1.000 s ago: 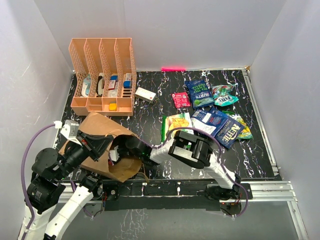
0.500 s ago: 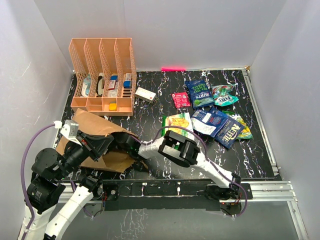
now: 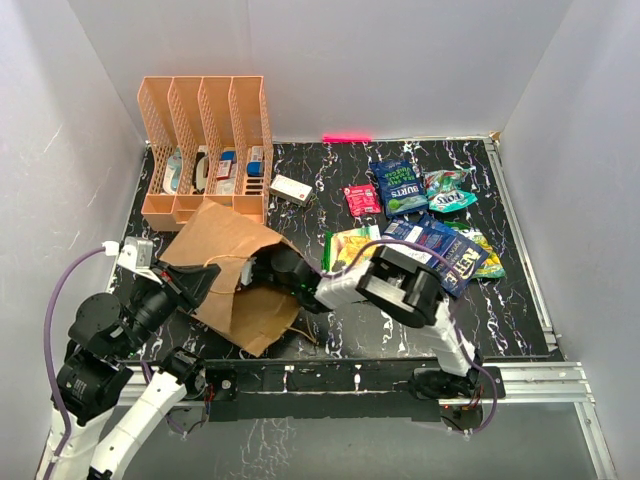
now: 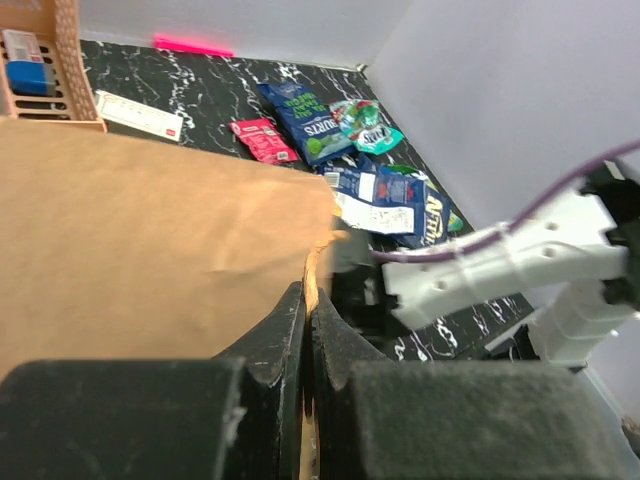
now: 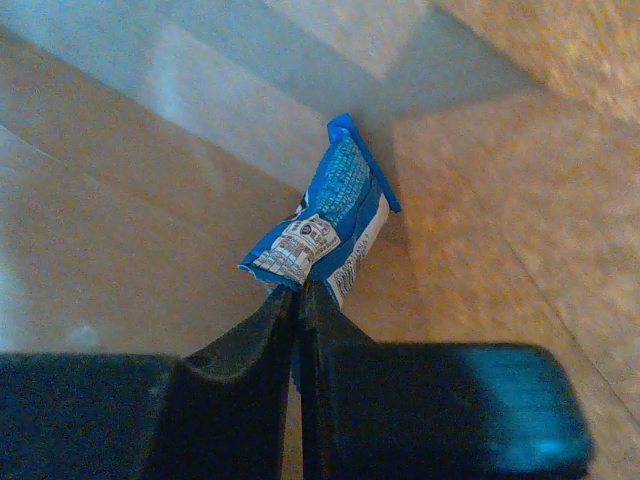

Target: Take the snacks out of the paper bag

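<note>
The brown paper bag (image 3: 232, 268) lies tilted at the left front of the table, its mouth toward the right. My left gripper (image 3: 208, 279) is shut on the bag's cord handle. My right gripper (image 5: 297, 292) reaches inside the bag and is shut on the end of a small blue packet (image 5: 336, 208). In the top view its fingers are hidden in the bag's mouth. Other snacks lie on the table: a pink-red packet (image 3: 361, 199), a dark blue bag (image 3: 400, 186), a teal bag (image 3: 449, 190), a green-yellow bag (image 3: 350, 245) and dark blue bags (image 3: 445, 250).
An orange mesh rack (image 3: 205, 150) with small boxes stands at the back left, just behind the bag. A small white box (image 3: 291, 189) lies beside it. White walls close in the table. My right arm (image 3: 405, 285) stretches over the green-yellow bag.
My right gripper has closed on the blue packet inside the bag. The bag has swung up and back toward the rack, held by my left gripper.
</note>
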Tool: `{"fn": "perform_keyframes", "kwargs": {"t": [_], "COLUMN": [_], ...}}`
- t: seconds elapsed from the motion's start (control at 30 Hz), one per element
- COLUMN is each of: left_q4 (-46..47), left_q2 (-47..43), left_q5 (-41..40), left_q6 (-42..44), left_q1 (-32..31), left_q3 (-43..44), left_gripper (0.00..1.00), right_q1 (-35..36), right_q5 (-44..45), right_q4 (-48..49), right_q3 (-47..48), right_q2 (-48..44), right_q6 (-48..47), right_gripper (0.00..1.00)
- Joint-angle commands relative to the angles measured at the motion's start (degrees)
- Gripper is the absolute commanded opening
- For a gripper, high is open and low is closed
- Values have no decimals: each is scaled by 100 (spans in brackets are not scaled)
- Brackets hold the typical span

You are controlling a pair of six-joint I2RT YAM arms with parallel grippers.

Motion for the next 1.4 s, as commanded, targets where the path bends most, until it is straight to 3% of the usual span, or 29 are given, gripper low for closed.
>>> {"fn": "perform_keyframes", "kwargs": {"t": [0.0,0.33,0.63,0.93,1.1,1.2,1.37], "left_q4": [29,151,-131,-216,-112,163,438], "left_q2": [114,285,161,-892,-531,-74,1197], "left_q5": [-542,-843,-1166,-1833,-1867,-1734,-1617], "left_q6": [-107,-173,-130,-431,-324,-218,-273], "left_q1": [-19,-20,-19,-20,-20,-20,-20], "left_q3": [-78,-58,-84,-467,-240,-19,637], "left_gripper": [0,0,0,0,0,0,0], "right_q1": [121,404,676,675,674,673,677], "right_q5": [-779,-1361,-1014,-916,-1158,-602,1514], "right_q4": [701,354,-576,-2009,-2891,-3379,-4149], "right_q3": [-952,-2256,-3083,-3640,-3736,-3552,-2949], "right_q2": [-1092,-2382,-3834,-5946,-7392,-8061,-8533], "right_q6": [808,2569,2694,3108,3063,3171,3420], "right_gripper": [8,8,8,8,8,8,8]}}
